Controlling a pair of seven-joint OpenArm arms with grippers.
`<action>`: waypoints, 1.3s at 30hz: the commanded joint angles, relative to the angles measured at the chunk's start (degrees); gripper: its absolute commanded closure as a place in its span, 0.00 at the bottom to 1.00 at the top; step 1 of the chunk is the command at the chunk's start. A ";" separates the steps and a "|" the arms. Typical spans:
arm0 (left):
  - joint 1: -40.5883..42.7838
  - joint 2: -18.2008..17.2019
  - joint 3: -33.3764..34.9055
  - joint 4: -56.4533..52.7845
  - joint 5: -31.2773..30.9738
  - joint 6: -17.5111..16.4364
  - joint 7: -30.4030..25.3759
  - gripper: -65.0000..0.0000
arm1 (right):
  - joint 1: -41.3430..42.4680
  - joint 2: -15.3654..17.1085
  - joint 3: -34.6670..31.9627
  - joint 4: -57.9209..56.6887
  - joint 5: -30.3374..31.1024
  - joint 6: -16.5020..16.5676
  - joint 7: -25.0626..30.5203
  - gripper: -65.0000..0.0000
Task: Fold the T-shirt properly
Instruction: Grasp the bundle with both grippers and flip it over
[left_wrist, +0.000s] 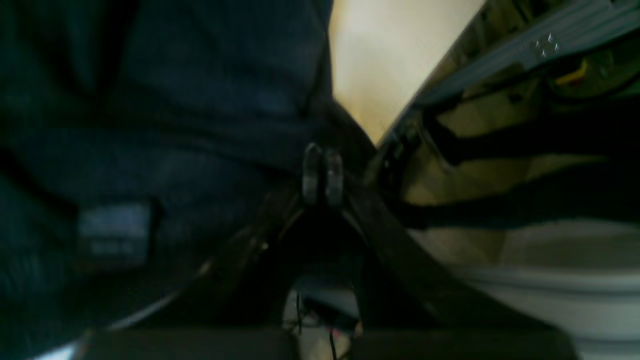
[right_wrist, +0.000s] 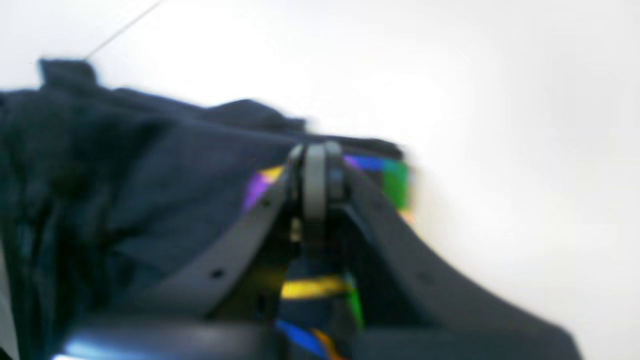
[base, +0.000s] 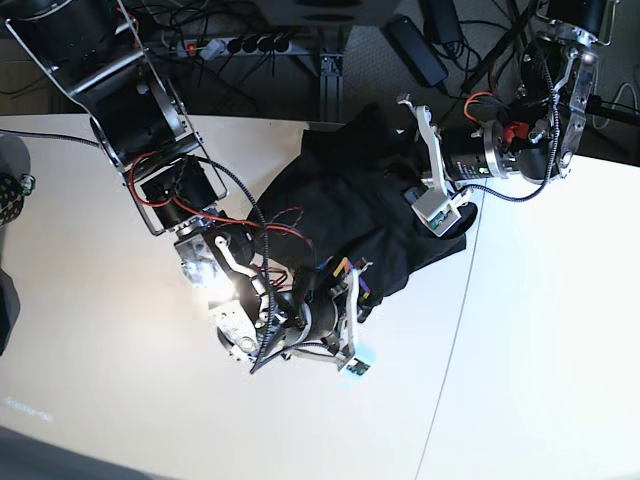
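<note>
Presently: T-shirt, black, bunched between two arms on pale table.
Left gripper pinched together on dark cloth near the collar label; right gripper clamped on a fold showing the rainbow print. Both wrist views blurred.

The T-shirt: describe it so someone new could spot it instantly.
On the pale table, look between the two arms in the base view: the T-shirt is the bunched black cloth there. The left hand and right hand pinch it; rainbow print shows at the right hand.
</note>
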 joint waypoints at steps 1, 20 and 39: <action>-0.48 0.02 -0.22 0.00 -0.26 -1.17 -1.44 1.00 | 1.81 -0.50 -0.98 0.83 0.24 3.28 1.03 1.00; -17.46 -3.93 -0.20 -19.91 11.80 -1.17 -10.27 1.00 | -1.18 12.94 -5.40 6.16 14.27 3.26 -10.80 1.00; -29.40 -8.04 0.13 -24.61 -2.80 -1.17 1.46 1.00 | -13.31 20.33 6.80 22.69 12.96 3.26 -8.15 1.00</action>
